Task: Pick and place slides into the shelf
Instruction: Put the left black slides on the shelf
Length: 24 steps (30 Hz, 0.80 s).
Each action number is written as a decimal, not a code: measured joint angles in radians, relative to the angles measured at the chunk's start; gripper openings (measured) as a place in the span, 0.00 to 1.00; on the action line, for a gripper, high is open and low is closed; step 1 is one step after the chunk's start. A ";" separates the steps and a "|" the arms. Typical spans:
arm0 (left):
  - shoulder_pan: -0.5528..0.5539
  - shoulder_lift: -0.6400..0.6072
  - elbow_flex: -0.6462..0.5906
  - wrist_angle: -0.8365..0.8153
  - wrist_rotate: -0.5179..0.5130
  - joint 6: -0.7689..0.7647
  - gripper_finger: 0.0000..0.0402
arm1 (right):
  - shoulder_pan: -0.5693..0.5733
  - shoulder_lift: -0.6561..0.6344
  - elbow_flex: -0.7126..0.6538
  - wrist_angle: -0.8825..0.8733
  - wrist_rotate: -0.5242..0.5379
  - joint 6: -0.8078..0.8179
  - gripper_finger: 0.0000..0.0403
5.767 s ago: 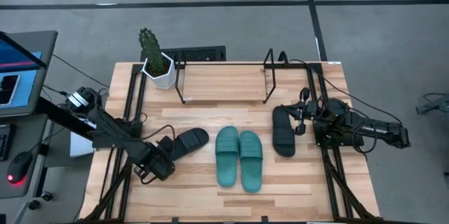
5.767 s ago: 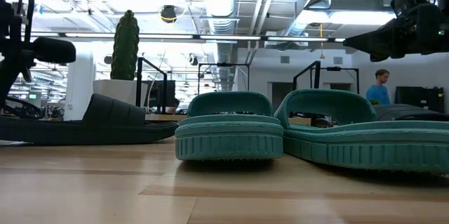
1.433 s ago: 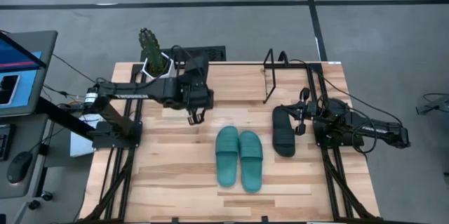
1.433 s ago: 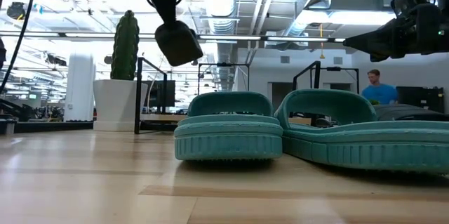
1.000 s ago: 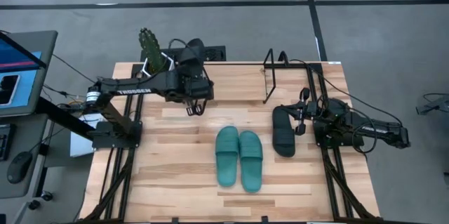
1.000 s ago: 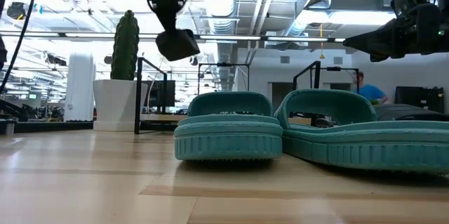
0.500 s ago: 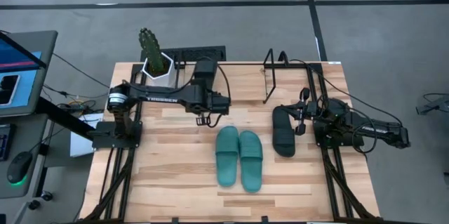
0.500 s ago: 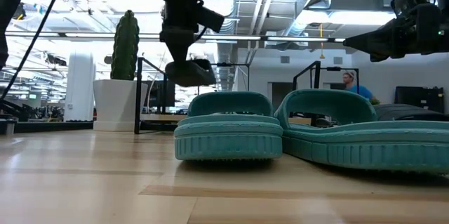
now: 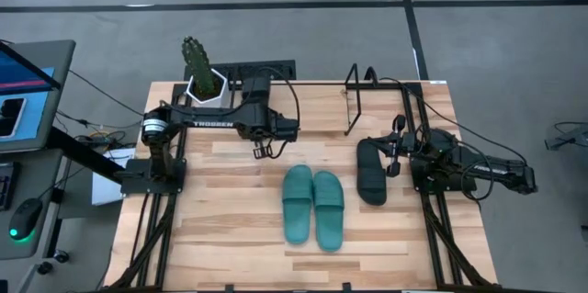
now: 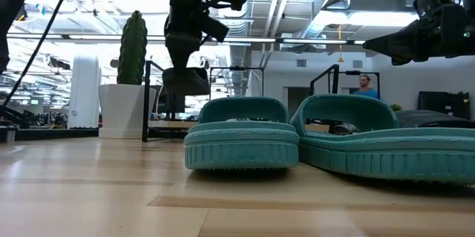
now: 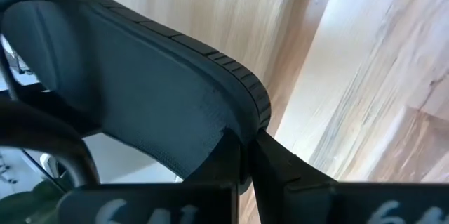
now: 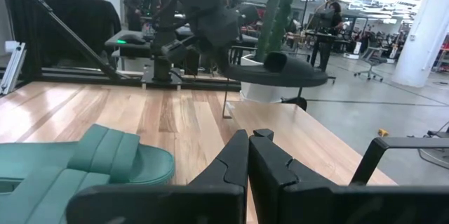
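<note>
Progress check: none of the four slides is resting in the shelf (image 9: 352, 100) yet as far as I can see, so call it one in transit and three to go. The left gripper (image 11: 245, 147) has its jaws clenched on the rim of one black slide (image 12: 280, 69), and the wrist view shows the sole edge pinched right between the two fingers, with the rest of the shoe spreading out beyond the fingertips. That slide is up in the air, lying roughly level, toward 11 o'clock on the counter (image 9: 230, 247), near the shelf's left upright and just beside the potted cactus (image 9: 207, 86). From the low view it hangs clearly above the wood, not touching anything. I can't tell from above whether it sits squarely over the rods or a bit short of them, because the arm covers it. I'd guess it's in the lowering stage and needs to come down flat before being let go. The two teal slides (image 9: 312, 206) sit side by side near the middle of the counter, toward 6 o'clock from the shelf, untouched. The other black slide (image 9: 370, 172) lies at about 3 o'clock, just beside the right gripper (image 12: 249, 147), which is parked there with its jaws clenched on nothing. So what's left: set this one down, then fetch the two teal ones and that last black one.
</note>
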 joint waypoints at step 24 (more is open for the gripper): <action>-0.081 0.000 0.000 0.068 -0.030 0.048 0.00 | 0.000 0.000 0.000 0.000 0.000 0.000 0.00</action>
